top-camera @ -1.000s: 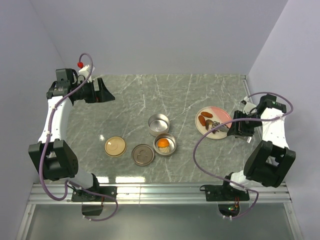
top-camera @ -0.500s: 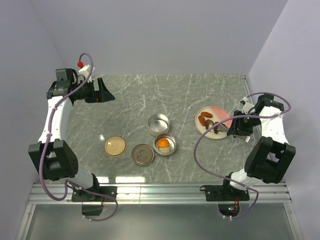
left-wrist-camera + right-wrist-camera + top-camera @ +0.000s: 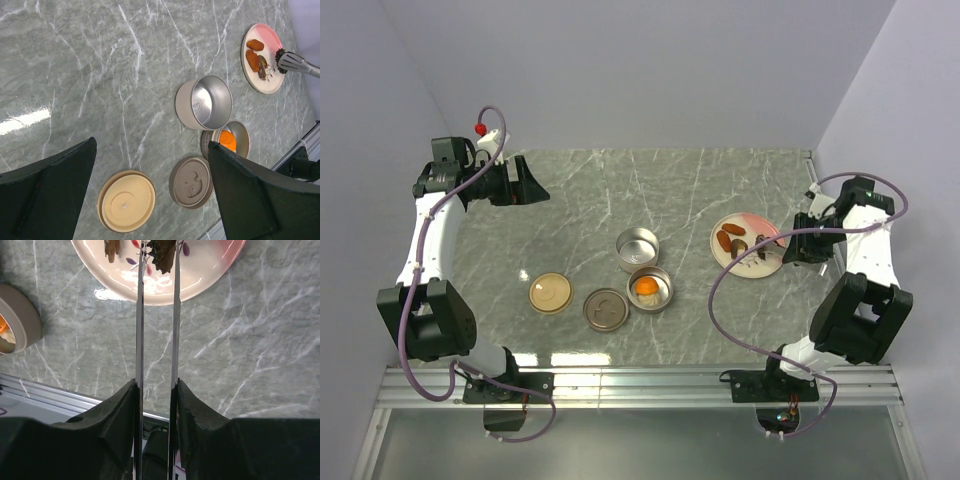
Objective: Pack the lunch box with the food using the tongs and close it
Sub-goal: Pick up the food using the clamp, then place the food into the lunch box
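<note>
Right pincer (image 3: 156,385) grips the tongs (image 3: 174,330), tips flanking a dark brown bit (image 3: 162,255) on the plate (image 3: 210,270). Left pincer (image 3: 151,145) hangs wide open over the desk (image 3: 100,60).

Right wrist view: the plate (image 3: 200,275) is cut by the top edge, as is the dark brown piece (image 3: 162,255) between the two arms of the tongs (image 3: 174,330). The joined end of the tongs lies out of view past the bottom edge. A tin (image 3: 17,320) is cropped at the left edge.

Left wrist view: the left fingers (image 3: 245,195) run off the bottom edge, and one covers part of the tin holding the orange chunk (image 3: 227,140).

Top view: the tongs are too thin to trace.
</note>
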